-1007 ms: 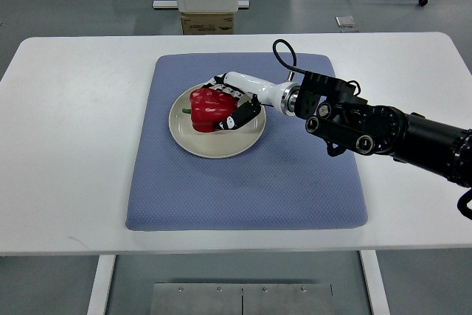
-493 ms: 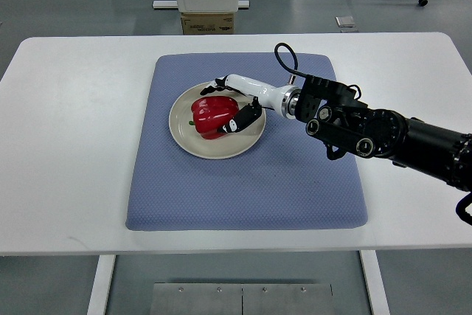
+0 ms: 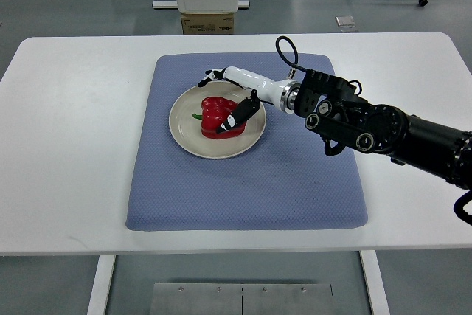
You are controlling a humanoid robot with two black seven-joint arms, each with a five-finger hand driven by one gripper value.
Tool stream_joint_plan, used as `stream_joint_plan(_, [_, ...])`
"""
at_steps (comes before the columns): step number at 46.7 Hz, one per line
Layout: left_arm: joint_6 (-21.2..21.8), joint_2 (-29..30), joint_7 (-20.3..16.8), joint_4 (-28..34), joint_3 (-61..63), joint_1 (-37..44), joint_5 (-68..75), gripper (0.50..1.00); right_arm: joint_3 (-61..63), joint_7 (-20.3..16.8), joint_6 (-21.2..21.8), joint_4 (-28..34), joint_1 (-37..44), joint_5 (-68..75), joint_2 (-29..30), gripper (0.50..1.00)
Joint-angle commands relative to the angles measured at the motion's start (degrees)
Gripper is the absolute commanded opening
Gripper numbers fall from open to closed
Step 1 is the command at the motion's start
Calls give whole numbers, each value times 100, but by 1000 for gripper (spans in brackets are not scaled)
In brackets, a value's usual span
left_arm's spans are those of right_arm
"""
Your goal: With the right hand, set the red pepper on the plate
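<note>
One view, top: red pepper (image 3: 217, 116) lies on plate (image 3: 187, 137), mat (image 3: 295, 182) centre, green stem toward 9 o'clock. Right hand (image 3: 230, 98) at pepper's 2 o'clock, fingers (image 3: 211, 76) spread, thumb tip touching or just beside it; no grasp. Left hand absent. Placement judged done.

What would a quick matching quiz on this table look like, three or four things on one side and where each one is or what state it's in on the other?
Things:
1. red pepper
2. plate
3. blue mat
4. right hand

Places or states:
A. lies straight on the white table
B. open, fingers spread around the pepper
C. rests on the plate
D. sits on the blue mat

Pairs: 1-C, 2-D, 3-A, 4-B
</note>
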Motion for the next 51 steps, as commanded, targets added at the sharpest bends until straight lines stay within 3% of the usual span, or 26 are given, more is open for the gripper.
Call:
stream_joint_plan(1, [0, 0, 0, 2, 0, 0, 0, 1000, 83, 0, 8, 2, -1, 0, 0, 993])
stream_joint_plan(13, [0, 0, 0, 2, 0, 0, 0, 1000, 803, -9, 17, 28, -186, 9, -439, 993])
stream_joint_plan(28, [0, 0, 0, 2, 0, 0, 0, 1000, 2542, -79, 0, -16, -924, 9, -879, 989])
stream_joint_plan(35, [0, 0, 0, 2, 0, 0, 0, 1000, 3553, -299, -27, -77, -1328, 26, -897, 985])
stream_joint_plan(45, [0, 0, 0, 2, 0, 0, 0, 1000, 4644, -501, -571, -174, -1697, 272, -844, 985])
stream_joint_plan(51, [0, 0, 0, 2, 0, 0, 0, 1000, 4732, -519, -616, -174, -1768, 772, -853, 987])
